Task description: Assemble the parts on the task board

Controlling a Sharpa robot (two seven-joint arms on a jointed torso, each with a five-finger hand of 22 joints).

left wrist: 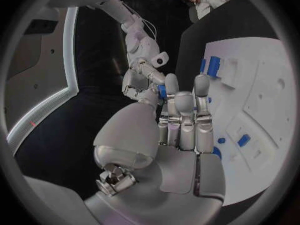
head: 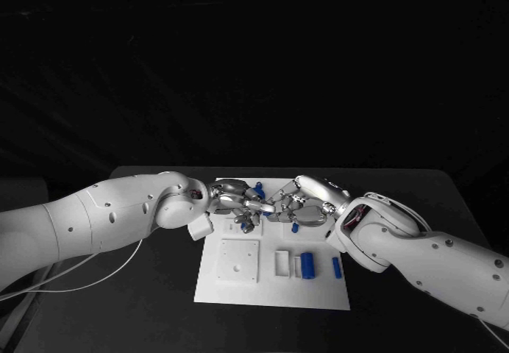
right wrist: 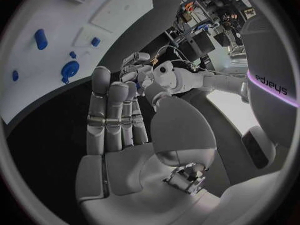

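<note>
The white task board (head: 271, 283) lies in the middle of the table. My left hand (head: 233, 202) and right hand (head: 300, 206) meet fingertip to fingertip over its far half. Where they meet sits a small blue part (left wrist: 162, 91), also seen from the right wrist as the blue part (right wrist: 139, 85). Which hand grips it I cannot tell. The left hand (left wrist: 181, 130) has its fingers stretched toward the right hand (left wrist: 140, 82). The right hand (right wrist: 119, 125) likewise reaches toward the left hand (right wrist: 150, 77). A blue cylinder (head: 309, 265) and a thin blue bar (head: 337, 267) lie on the board's near right.
A white raised block (head: 239, 261) sits on the board's near left, with a white slot piece (head: 282, 262) beside it. Several more blue parts (right wrist: 69, 70) lie on the board. A cable (head: 95, 273) trails under my left arm. Black table surrounds the board.
</note>
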